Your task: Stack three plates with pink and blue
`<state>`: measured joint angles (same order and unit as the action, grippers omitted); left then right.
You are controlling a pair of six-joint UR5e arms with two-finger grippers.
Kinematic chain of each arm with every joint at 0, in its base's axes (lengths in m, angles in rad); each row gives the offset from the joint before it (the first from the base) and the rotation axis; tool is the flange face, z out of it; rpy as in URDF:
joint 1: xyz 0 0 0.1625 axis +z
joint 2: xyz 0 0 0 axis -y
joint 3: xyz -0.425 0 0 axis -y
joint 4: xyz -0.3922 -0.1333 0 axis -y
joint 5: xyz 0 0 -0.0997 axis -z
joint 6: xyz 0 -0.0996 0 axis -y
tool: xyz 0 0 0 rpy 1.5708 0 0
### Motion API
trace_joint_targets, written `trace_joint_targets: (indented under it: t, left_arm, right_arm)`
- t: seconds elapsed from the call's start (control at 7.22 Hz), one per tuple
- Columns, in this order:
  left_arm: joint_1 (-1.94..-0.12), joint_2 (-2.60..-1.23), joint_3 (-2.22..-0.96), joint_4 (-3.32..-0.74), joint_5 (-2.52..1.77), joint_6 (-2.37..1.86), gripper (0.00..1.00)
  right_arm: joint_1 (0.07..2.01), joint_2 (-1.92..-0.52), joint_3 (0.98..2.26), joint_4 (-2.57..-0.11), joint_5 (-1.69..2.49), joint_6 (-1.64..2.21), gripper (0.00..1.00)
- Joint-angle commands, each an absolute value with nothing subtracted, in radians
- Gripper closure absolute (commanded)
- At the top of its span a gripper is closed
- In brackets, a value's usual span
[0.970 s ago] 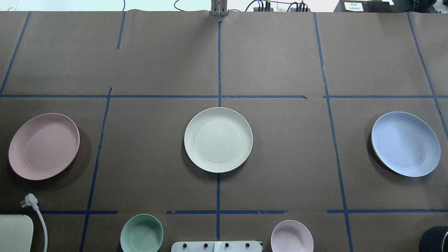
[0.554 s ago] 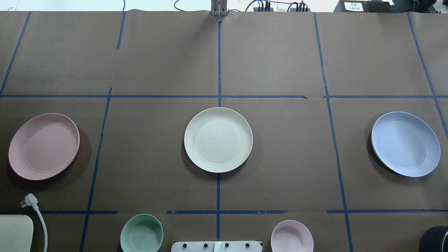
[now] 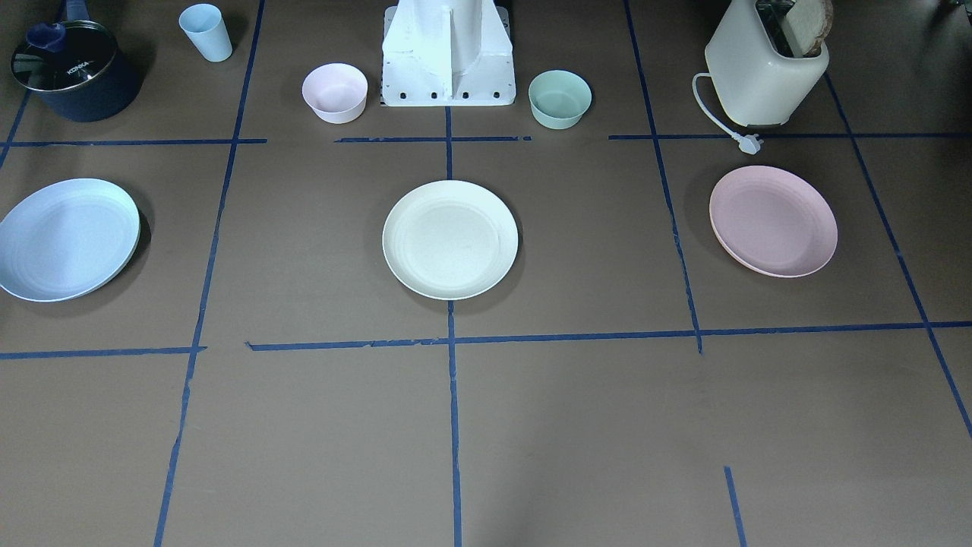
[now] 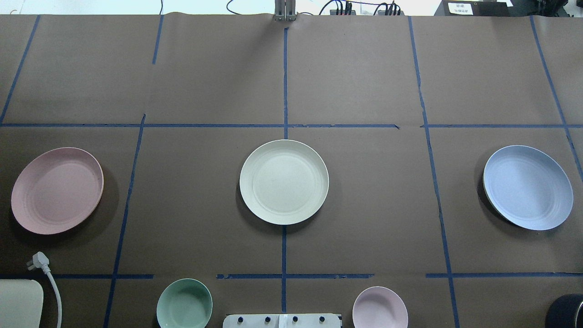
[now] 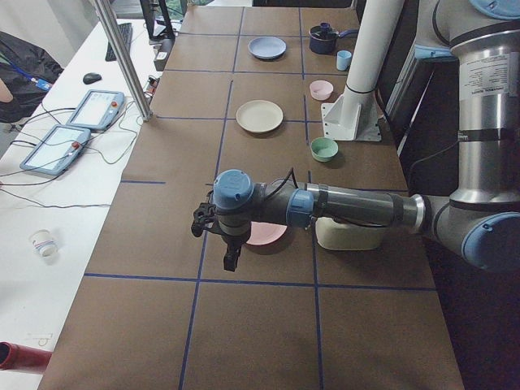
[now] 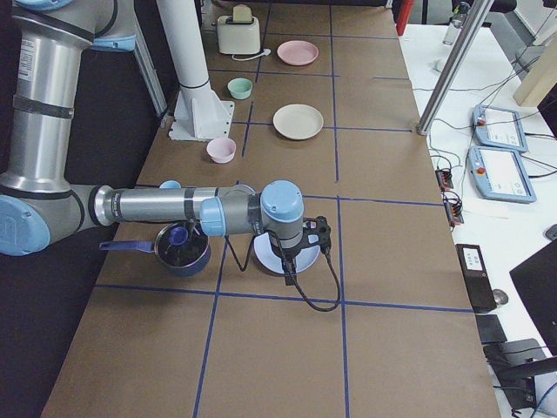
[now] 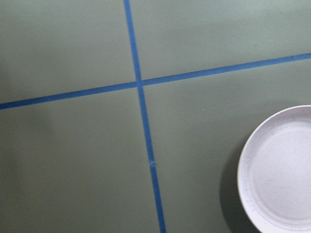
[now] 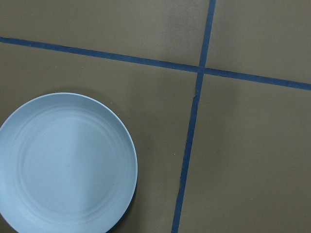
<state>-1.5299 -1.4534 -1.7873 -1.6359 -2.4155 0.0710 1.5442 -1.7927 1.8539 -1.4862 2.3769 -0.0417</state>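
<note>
Three plates lie apart in a row on the brown table. The cream-white plate (image 4: 283,181) is in the middle, the pale pink plate (image 4: 57,190) at the left, the pale blue plate (image 4: 527,187) at the right. None is stacked. My left gripper (image 5: 231,258) hangs above the table beside the pink plate (image 5: 266,234); the left wrist view shows that plate's edge (image 7: 279,170). My right gripper (image 6: 287,259) hangs over the blue plate (image 6: 268,259), which also shows in the right wrist view (image 8: 65,162). Both grippers show only in the side views, so I cannot tell whether they are open or shut.
A green bowl (image 4: 184,304) and a pink bowl (image 4: 380,307) flank the robot base (image 3: 448,53). A toaster (image 3: 763,64) with its loose plug (image 3: 750,143) stands behind the pink plate. A dark pot (image 3: 72,72) and a blue cup (image 3: 206,32) stand behind the blue plate.
</note>
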Motion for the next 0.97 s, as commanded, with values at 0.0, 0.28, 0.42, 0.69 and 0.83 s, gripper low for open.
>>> trace_joint_targets:
  t: [0.0, 0.28, 0.42, 0.69, 0.83]
  left_arm:
    - [-1.394, -1.425, -1.758, -1.837, -2.418, -0.077, 0.0]
    - [-1.231, -1.425, -1.691, -2.077, -2.357, -0.467, 0.0]
    - [-1.144, -1.425, -1.618, -2.255, -2.295, -0.674, 0.0]
    - [-1.089, -1.427, -1.488, -2.474, -2.289, -0.866, 0.0]
    - [-1.056, -1.427, -1.48, -2.474, -2.289, -0.87, 0.0]
  right_arm:
    - [1.543, -1.793, 1.853, -1.48, 2.378, -0.041, 0.0]
    - [1.542, -1.793, 1.852, -1.48, 2.378, -0.043, 0.0]
    - [1.542, -1.795, 1.85, -1.482, 2.378, -0.041, 0.0]
    - [1.542, -1.799, 1.85, -1.48, 2.385, -0.043, 0.0]
    - [1.54, -1.799, 1.85, -1.482, 2.385, -0.043, 0.0]
